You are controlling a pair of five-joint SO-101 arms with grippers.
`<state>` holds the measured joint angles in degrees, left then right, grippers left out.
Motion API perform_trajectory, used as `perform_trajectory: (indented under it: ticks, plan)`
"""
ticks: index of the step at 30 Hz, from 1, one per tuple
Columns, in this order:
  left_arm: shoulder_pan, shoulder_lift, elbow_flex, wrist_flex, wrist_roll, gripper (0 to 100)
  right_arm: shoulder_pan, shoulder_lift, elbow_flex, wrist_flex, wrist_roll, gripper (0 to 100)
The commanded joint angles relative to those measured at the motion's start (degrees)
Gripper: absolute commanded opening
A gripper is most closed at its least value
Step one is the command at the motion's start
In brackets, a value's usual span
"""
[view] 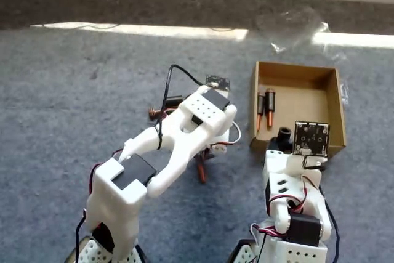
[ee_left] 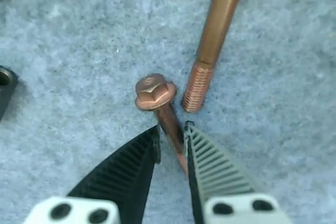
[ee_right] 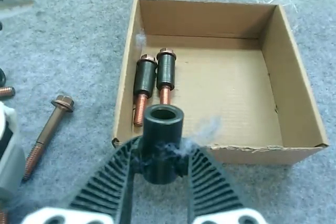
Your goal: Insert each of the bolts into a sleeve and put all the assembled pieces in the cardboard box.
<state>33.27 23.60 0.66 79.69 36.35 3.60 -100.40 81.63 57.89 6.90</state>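
1. Bolt at my left gripper: a copper-coloured hex-head bolt. Its shank runs between my left gripper's [ee_left: 172,129] fingers, and its head projects past the fingertips over the carpet [ee_left: 79,35].
2. Left gripper state: partly open around the shank and not yet clamped on the bolt, with a ribbed pad on each side.
3. Loose bolt [ee_left: 214,38]: lies flat on the carpet. Its threaded end is just beside the head of the bolt at my left gripper. I cannot tell whether the two touch.
4. Sleeve [ee_right: 164,129]: a black tube held upright in my right gripper [ee_right: 163,153], with the open bore facing up.
5. Right gripper state: partly closed, both fingers pressed against the lower sides of the sleeve.
6. Sleeve position: just outside the cardboard box [ee_right: 210,11], in front of its near wall and towards the corner on the left-arm side.
7. Assembled pieces [ee_right: 145,80]: two bolts, each with a sleeve on it, lie side by side on the box floor. They are parallel, against the wall on the left-arm side.
8. Outlying bolt [ee_right: 47,129]: lies flat on the carpet outside that same wall. I cannot tell whether it is the loose bolt of item 3.
9. Dark part [ee_left: 5,85]: at the edge of the left wrist view, too cropped to identify.
10. Plastic bag [view: 295,26]: clear, lying on the carpet beyond the box's far side.
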Motion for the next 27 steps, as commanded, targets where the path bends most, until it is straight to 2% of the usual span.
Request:
perform_trajectory:
  ticks: [1, 9, 20, 27]
  plan:
    - [-1.54, -0.66, -2.15, 0.79, -0.62, 8, 0.31, -0.48, -0.75, -2.15, -0.09, 0.5]
    - [-5.41, 2.86, -2.68, 0.53, -0.35, 8, 0.31, -0.48, -0.84, -2.15, -0.09, 0.5]
    - [-5.58, 6.99, -4.18, -3.52, -0.53, 8, 0.31, -0.48, -0.84, -2.07, -0.09, 0.5]
    - [-9.54, 6.99, -3.74, -8.0, -0.7, 8, 0.31, -0.48, -0.75, -2.07, -0.09, 0.5]
